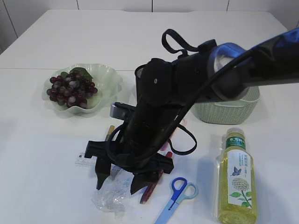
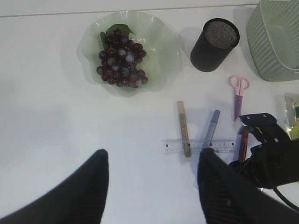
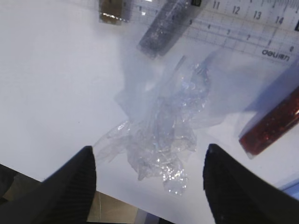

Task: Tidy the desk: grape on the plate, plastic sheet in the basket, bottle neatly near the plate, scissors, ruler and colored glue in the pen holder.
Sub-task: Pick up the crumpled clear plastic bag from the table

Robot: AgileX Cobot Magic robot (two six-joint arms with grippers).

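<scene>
Plastic sheet under an open gripper: a crowded pick

Plastic sheet (image 3: 161,135) lies crumpled on the bench (image 1: 42,177), straight below the right gripper (image 1: 120,179), whose jaws stand wide apart around it and hold nothing. The left gripper (image 2: 152,186) hangs above a bare stretch of bench, also open and empty.

The risk is the clutter. The ruler (image 3: 219,21), a silver glue stick (image 3: 166,28) and a red glue stick (image 3: 273,123) all lie just beside the sheet, the red one nearest a jaw. Closing off-centre would likely drag or pinch a stick along with the film. The film is thin and springy, so a shallow grasp could catch only a loose fold and let it slip on the way to the basket (image 1: 229,109). Descending too far would press the fingertips onto the bench. The blue scissors (image 1: 176,196) and the bottle (image 1: 236,177) lie close to the arm's sweep toward the basket.
</scene>
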